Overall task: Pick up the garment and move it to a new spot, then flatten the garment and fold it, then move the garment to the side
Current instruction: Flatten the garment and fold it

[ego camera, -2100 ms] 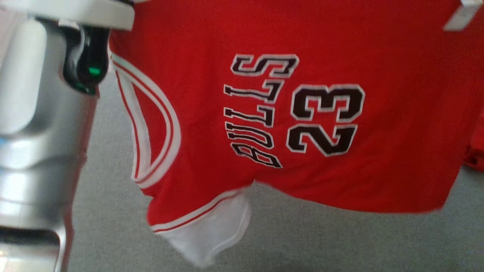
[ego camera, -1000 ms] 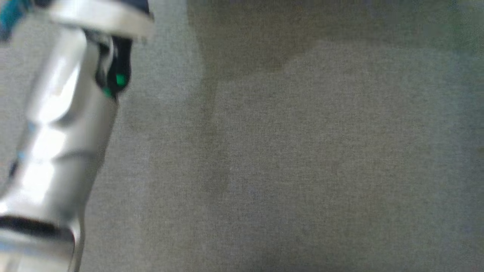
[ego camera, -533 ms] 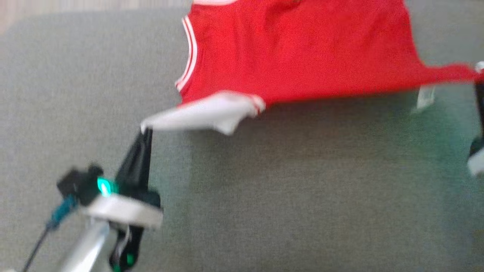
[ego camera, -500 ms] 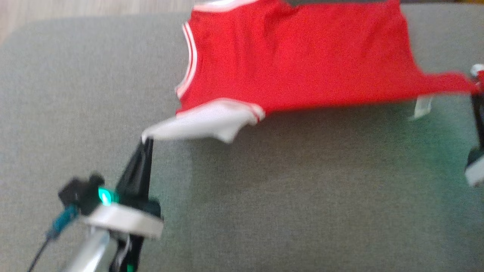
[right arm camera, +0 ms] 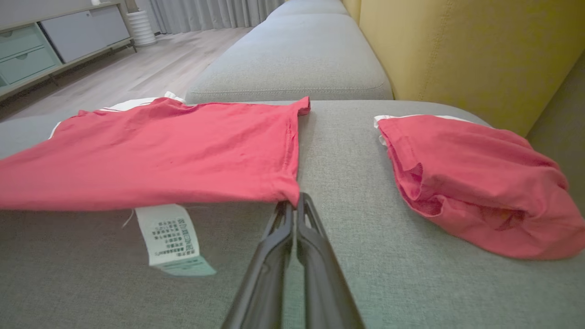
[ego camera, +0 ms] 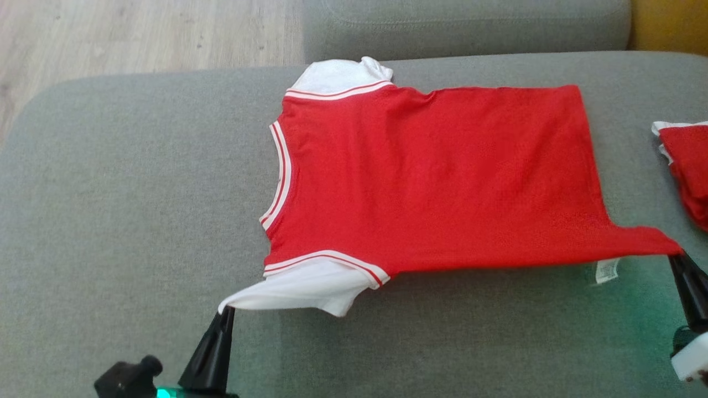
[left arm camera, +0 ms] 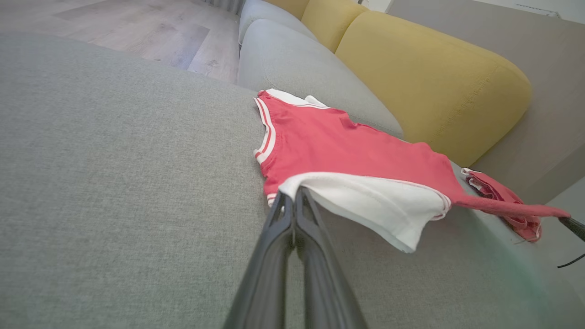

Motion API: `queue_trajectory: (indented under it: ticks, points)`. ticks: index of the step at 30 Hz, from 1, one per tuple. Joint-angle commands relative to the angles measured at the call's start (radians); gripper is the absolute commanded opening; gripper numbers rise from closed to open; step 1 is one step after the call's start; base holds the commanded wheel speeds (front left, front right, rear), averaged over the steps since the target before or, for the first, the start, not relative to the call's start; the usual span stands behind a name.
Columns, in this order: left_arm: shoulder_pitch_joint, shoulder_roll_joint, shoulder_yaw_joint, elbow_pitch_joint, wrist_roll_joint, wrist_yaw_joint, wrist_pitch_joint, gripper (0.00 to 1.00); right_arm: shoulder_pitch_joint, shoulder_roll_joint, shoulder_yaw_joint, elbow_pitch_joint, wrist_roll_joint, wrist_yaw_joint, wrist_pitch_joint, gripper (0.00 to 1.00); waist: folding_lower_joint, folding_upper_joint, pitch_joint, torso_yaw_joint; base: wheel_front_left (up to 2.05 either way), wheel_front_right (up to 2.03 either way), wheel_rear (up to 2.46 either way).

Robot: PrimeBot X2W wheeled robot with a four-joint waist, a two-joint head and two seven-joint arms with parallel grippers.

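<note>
The red jersey (ego camera: 431, 177) is spread plain side up across the grey sofa seat (ego camera: 110, 193), far edge down on the cushion, near edge lifted clear. The left claw (ego camera: 227, 312) is pinched tight on the tip of the white sleeve (ego camera: 298, 287). The right claw (ego camera: 675, 258) is clamped on the red hem corner, which is drawn out to a point. A care label (ego camera: 607, 271) dangles beneath. Off to the right sits a second red piece (ego camera: 688, 166), bunched, perhaps folded.

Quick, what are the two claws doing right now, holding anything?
Left gripper: closed, pinching the jersey by its white sleeve.
Right gripper: closed, pinching the jersey's hem corner.
</note>
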Motion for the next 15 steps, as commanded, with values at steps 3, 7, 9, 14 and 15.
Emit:
queue_trajectory:
  ticks: [3,7,9,14,15]
  points:
    - [-0.096,0.005,0.038,-0.02,-0.004,0.001,0.004,0.0,-0.014,-0.013,-0.035,-0.059,-0.012,-0.001,0.046,0.0,0.0002,-0.0001,0.034,0.006,0.0,0.0,0.0]
    - [-0.204,-0.027,0.03,0.037,0.008,-0.02,0.005,0.0,-0.056,0.006,-0.047,-0.063,-0.017,-0.001,0.08,0.0,0.0002,-0.0001,0.08,0.014,0.0,0.0,0.0]
    - [-0.273,-0.045,0.026,0.074,0.016,-0.033,0.006,0.0,-0.089,0.011,-0.045,-0.056,-0.018,-0.001,0.093,0.0,0.0002,-0.0001,0.108,0.015,0.0,0.0,0.0]
    - [-0.416,-0.08,0.019,0.149,0.035,-0.059,0.009,0.0,-0.164,0.004,-0.022,-0.033,-0.025,-0.001,0.108,0.0,0.0002,-0.0001,0.159,0.018,0.0,0.0,0.0]
    - [-0.449,-0.087,0.018,0.169,0.039,-0.066,0.011,0.0,-0.183,0.001,-0.017,-0.025,-0.026,-0.001,0.108,0.0,0.0002,-0.0001,0.171,0.018,0.0,0.0,0.0]
